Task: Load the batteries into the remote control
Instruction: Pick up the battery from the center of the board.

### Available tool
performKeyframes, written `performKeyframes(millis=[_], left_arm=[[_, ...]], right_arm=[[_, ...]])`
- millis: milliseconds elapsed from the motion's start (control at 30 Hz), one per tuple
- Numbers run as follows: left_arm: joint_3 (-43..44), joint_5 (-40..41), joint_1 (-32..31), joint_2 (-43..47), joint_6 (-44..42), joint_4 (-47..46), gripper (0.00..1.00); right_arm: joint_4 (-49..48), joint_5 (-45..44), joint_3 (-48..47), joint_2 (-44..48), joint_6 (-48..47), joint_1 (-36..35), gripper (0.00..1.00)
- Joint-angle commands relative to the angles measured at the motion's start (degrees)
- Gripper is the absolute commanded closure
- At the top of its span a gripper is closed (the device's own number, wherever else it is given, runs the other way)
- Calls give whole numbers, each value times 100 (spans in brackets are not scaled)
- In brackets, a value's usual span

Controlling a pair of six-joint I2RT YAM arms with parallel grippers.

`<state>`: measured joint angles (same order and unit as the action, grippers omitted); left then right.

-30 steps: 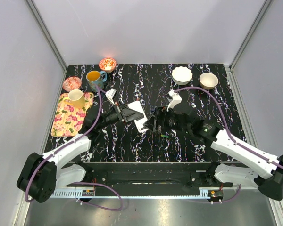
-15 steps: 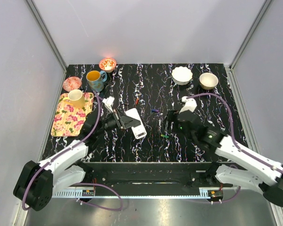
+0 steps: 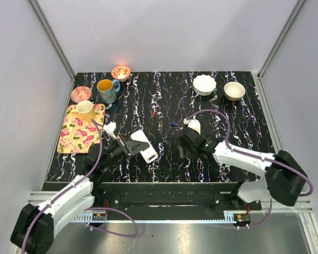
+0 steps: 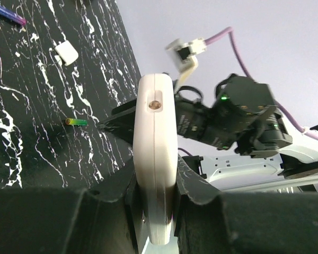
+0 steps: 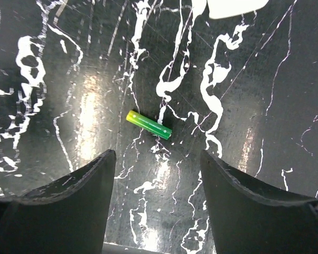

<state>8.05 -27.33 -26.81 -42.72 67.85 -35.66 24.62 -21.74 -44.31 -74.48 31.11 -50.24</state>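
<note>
My left gripper (image 3: 133, 145) is shut on the white remote control (image 3: 144, 147) and holds it flat, broad face up, above the table; in the left wrist view the remote (image 4: 156, 121) shows its narrow side between the jaws of the left gripper (image 4: 155, 182). My right gripper (image 3: 184, 150) is open and points down at the table. A green battery (image 5: 149, 125) lies just beyond its fingertips, in line with the gap of the right gripper (image 5: 158, 159), and is not touched. It also shows in the left wrist view (image 4: 76, 121). A purple battery (image 3: 173, 125) and a red one (image 3: 153, 113) lie farther back.
A small white flat piece (image 4: 67, 53) lies on the marble table near the batteries. Two pale bowls (image 3: 204, 84) (image 3: 234, 90) stand back right. A mug (image 3: 107, 90), two patterned bowls (image 3: 121, 71) (image 3: 81, 94) and a floral tray (image 3: 77, 138) with a cup (image 3: 86, 109) stand back left.
My left arm has drawn back toward the near left with the remote still in it. My right gripper has swung round and come down over the green battery.
</note>
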Motion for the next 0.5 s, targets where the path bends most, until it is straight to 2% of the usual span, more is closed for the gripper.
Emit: performKeyframes(millis=[0, 267, 467], left_arm=[[38, 299, 35, 352, -35, -22, 100], [223, 184, 35, 422, -290, 419, 100], [284, 185, 35, 370, -352, 481, 100]], right_arm=[[-195, 117, -306, -514, 166, 93, 27], [-274, 178, -385, -1068, 790, 172, 19], [-370, 205, -438, -1341, 1283, 172, 21]])
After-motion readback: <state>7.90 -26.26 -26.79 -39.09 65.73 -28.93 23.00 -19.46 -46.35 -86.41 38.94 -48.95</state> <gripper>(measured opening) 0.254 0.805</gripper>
